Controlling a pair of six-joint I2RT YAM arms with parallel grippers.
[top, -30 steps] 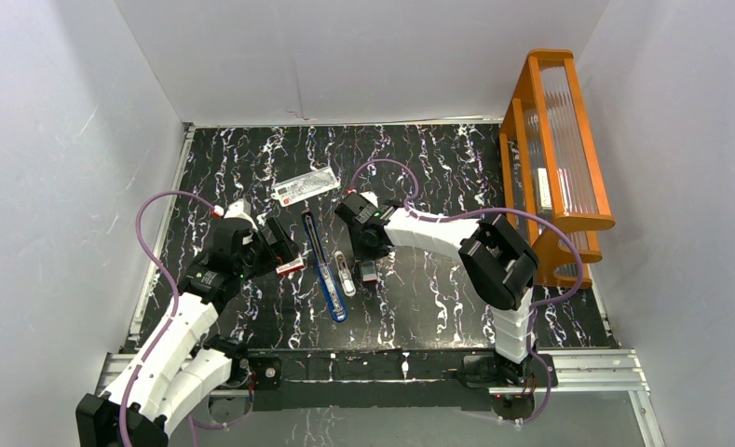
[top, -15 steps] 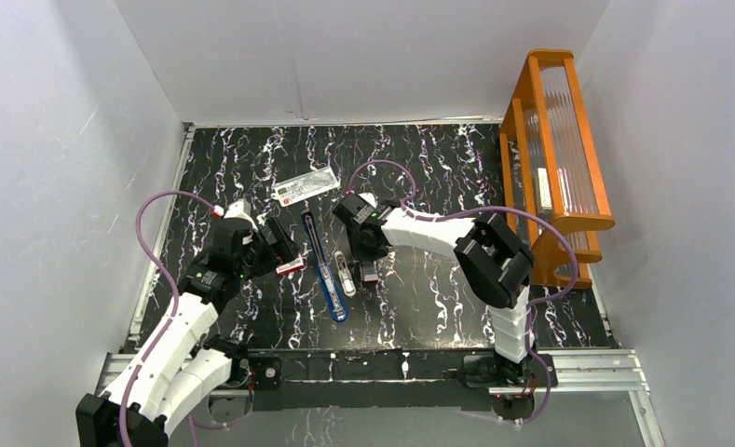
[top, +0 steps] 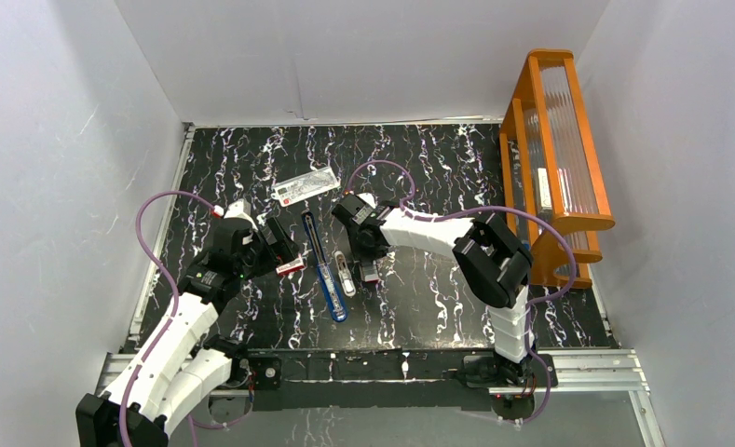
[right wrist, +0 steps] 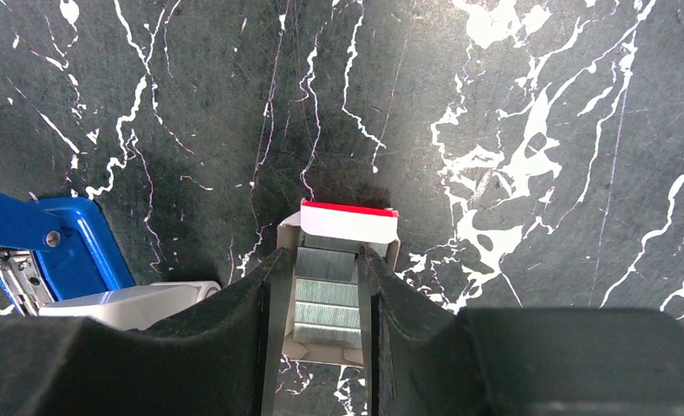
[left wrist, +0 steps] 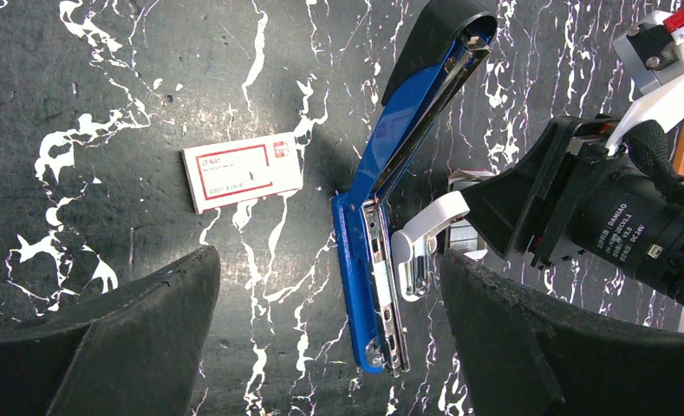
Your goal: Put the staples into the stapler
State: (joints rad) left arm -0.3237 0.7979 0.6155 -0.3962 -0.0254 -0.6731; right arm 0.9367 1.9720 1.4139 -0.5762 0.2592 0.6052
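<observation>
Right gripper (right wrist: pixel 322 260) is hanging at a tilt over the open tray (right wrist: pixel 348 222). Its fingers are sitting narrow on both flanks of the staples (right wrist: pixel 325 299). They are at the strip edges, but it's not clear whether they are actually pinching.

The staples are lying in the tray as silvery bands crossing the finger gap, and the tray's long axis is running along the fingers, red flap at the far end.

Key relation: the stapler (top: pixel 327 272) is lying just beside the tray on this claw's left, hinged open. Its blue arm and silver rail (left wrist: pixel 381 286) are running roughly near-to-far on the table, about parallel to the tray. A short sideways carry to the left is likely all that's needed, with the strip lined up to the rail.

The right arm is clearly the nearer one to the staples.

Left gripper (left wrist: pixel 328 260) is hovering with fingers spread wide above the stapler and the empty red-and-white sleeve (left wrist: pixel 243 176), holding nothing.
</observation>
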